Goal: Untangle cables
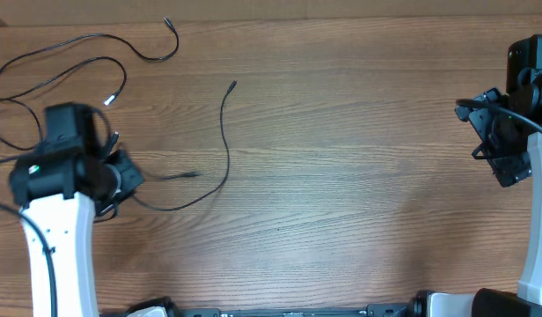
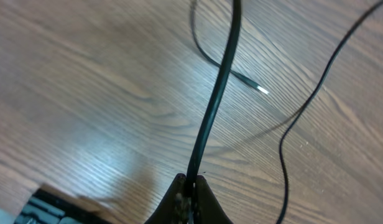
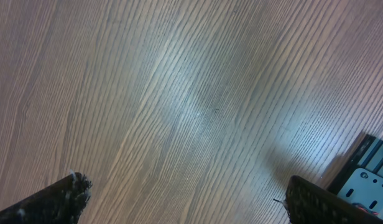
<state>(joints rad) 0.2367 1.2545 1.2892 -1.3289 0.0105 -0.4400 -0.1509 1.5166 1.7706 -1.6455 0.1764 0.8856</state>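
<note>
Several thin black cables lie on the left half of the wooden table (image 1: 341,176). One cable (image 1: 77,37) loops across the far left corner. Another cable (image 1: 225,150) curves from the middle back toward my left arm. One cable ends in a silvery white tip (image 1: 110,100), also seen in the left wrist view (image 2: 261,90). My left gripper (image 1: 114,165) (image 2: 190,183) is shut on a black cable (image 2: 211,115) that runs up and away from the jaws. My right gripper (image 1: 493,141) (image 3: 185,193) is open and empty over bare wood at the far right.
Another thin cable (image 2: 291,124) lies on the wood to the right of the held one. A short plug end (image 1: 190,175) sticks out to the right of my left arm. A black rail (image 1: 289,312) runs along the table's front edge.
</note>
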